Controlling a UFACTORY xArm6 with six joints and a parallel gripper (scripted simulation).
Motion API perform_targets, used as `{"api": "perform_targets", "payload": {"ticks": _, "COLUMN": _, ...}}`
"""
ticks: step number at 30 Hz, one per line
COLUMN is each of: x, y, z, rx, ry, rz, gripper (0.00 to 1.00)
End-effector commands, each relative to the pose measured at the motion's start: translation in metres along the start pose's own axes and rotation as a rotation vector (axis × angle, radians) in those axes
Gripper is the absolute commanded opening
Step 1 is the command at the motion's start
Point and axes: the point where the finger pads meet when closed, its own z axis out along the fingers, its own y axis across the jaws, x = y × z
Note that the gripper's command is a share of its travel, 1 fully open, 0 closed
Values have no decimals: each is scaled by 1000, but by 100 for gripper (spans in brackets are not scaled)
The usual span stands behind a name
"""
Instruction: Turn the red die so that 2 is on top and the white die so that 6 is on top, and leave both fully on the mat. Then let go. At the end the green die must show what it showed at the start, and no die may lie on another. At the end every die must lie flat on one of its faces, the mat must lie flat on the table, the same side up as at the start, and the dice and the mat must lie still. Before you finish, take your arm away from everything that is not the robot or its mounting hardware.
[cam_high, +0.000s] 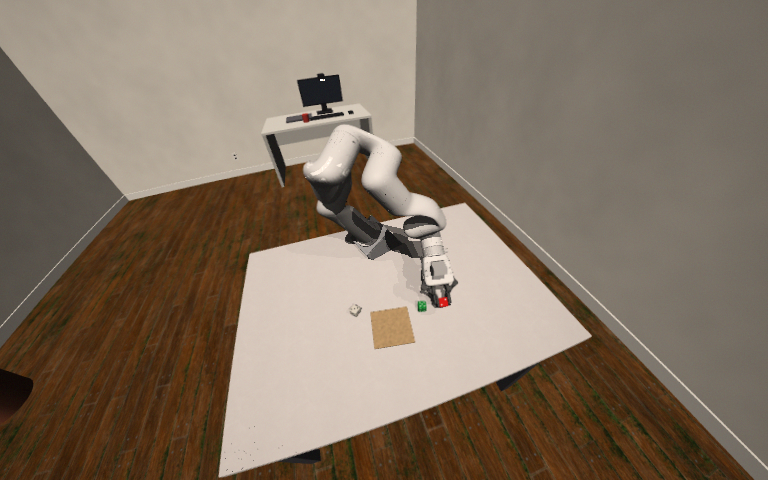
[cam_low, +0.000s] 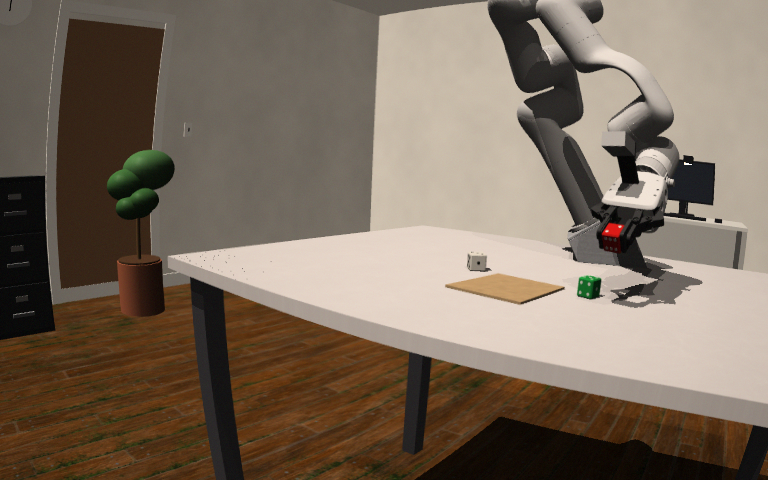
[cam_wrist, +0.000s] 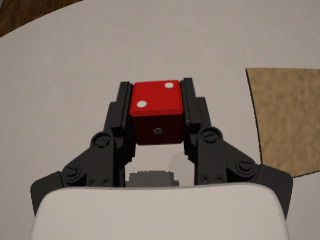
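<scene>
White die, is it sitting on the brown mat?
No, the white die rests on the table behind the mat, apart from its edge.

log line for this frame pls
pincer: shut on red die, held above table | white die: on table, off mat | green die: on table, beside mat

The claw (cam_low: 614, 237) grips the red die (cam_low: 612, 237) above the table (cam_low: 339, 294).
</scene>
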Motion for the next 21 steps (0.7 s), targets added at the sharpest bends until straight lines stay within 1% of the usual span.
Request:
{"api": "perform_targets", "payload": {"ticks": 1, "x": 1, "y": 0, "z": 1, "rx": -4, "ry": 24, "rz": 5, "gripper": 27}}
{"api": "perform_targets", "payload": {"ticks": 9, "x": -7, "y": 0, "z": 5, "rx": -4, "ry": 24, "rz": 5, "gripper": 27}}
{"api": "perform_targets", "payload": {"ticks": 21, "x": -38, "y": 0, "z": 23, "rx": -4, "ry": 24, "rz": 5, "gripper": 27}}
